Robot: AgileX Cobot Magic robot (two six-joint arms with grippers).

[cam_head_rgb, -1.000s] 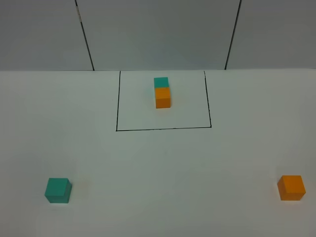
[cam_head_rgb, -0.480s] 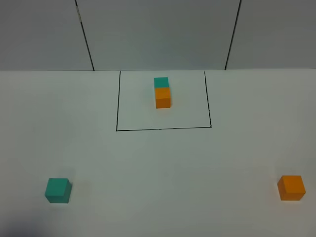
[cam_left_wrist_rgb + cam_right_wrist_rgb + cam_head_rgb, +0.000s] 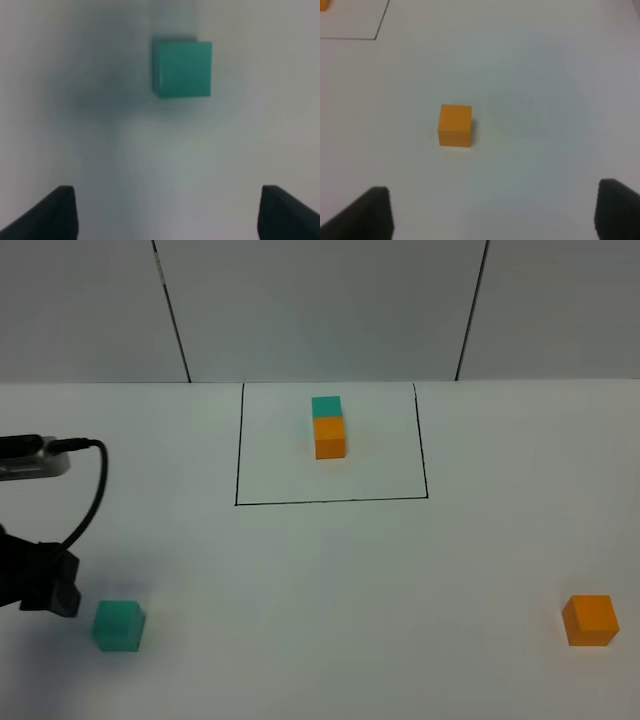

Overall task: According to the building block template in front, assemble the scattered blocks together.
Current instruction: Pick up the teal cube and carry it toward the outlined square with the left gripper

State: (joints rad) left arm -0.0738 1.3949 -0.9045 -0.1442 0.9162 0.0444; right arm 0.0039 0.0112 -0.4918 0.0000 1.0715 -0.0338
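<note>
At the left edge of the high view my left pincer [image 3: 58,588] hangs low over the table [image 3: 320,570], with a black cable [image 3: 97,485] looping above it. Its wrist view shows the two fingertips [image 3: 60,215] far apart, so the jaws stand wide and hold nothing. Just right of it, in the lower left of the frame, the teal cube [image 3: 119,625] sits flat on the table, apart from the pincer. From the wrist it lies ahead of the gap between my fingers, slightly blurred.

Upper centre holds the template [image 3: 329,427], inside a thin black frame [image 3: 330,502]. Its long axis runs up and down the picture. The teal end points toward the wall [image 3: 320,310] and the orange end toward the lower edge, and the two blocks touch.

Lower right, well apart from the rest, the orange cube [image 3: 590,620] rests near the picture's right edge. My right pincer [image 3: 492,215] looks down on it with fingertips [image 3: 370,215] spread wide and empty. The cube lies ahead, nearer one finger than the other.
</note>
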